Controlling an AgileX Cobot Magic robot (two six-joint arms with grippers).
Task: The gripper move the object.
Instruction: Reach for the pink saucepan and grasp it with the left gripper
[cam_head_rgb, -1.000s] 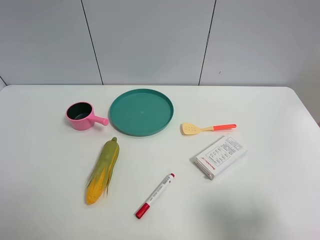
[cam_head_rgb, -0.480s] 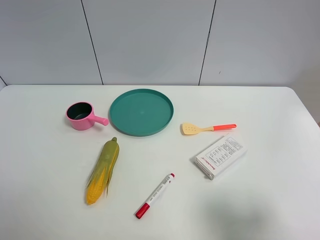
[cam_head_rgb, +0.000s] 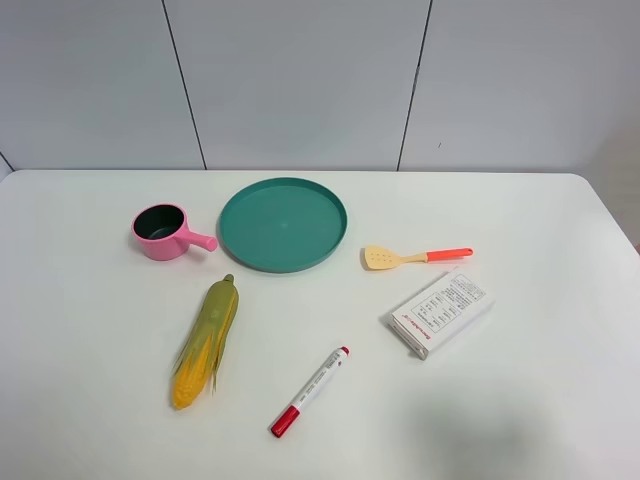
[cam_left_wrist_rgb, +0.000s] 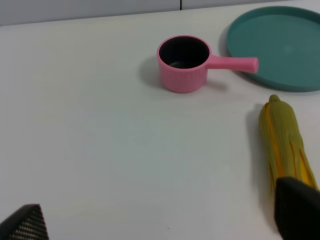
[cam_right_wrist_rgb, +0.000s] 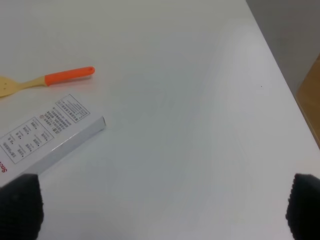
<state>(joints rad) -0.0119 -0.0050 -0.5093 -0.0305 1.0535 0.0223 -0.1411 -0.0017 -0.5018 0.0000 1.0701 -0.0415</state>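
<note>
Pink saucepan (cam_head_rgb: 160, 231) upright just beside green plate (cam_head_rgb: 283, 224), left hand (cam_left_wrist_rgb: 160, 220) spread wide — right hand (cam_right_wrist_rgb: 162, 207) seemingly likewise

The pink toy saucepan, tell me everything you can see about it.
The pink saucepan looks like smooth plastic, with a round wall, a dark inside that seems empty and a short straight pink handle. It stands upright on the white table, left of the green plate, its handle pointing at the plate's rim; whether they touch is unclear. The corn lies apart from it. Nothing holds it.
</note>
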